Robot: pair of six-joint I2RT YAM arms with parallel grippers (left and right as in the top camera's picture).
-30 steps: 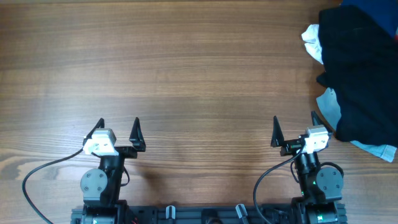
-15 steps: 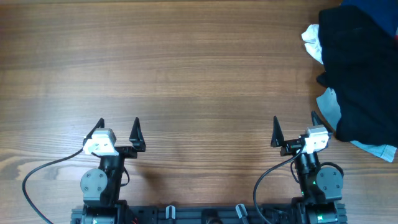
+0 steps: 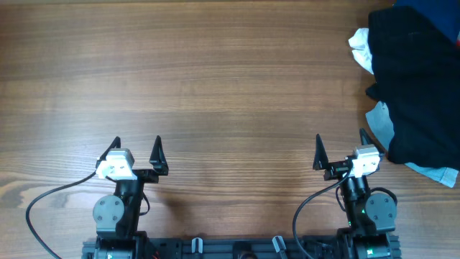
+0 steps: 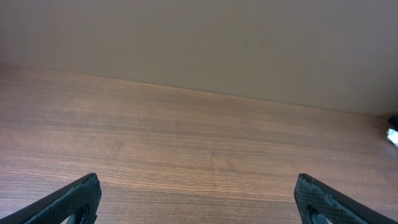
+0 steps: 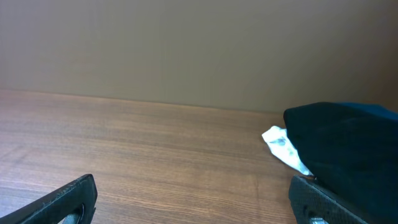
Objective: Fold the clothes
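Observation:
The clothes, a large black soft garment, lie bunched at the table's far right edge, also seen as a dark heap in the right wrist view. My left gripper rests near the front left, open and empty, far from the clothes; its fingers frame bare wood. On the front right, my right gripper is open too, nothing between its fingers. Its right fingertip stands just beside the heap's lower left edge.
Pale blue fabric pokes out from under the black garment. A white piece shows at its upper left, and a blue garment lies at the top right corner. The wooden table stretches left of the heap.

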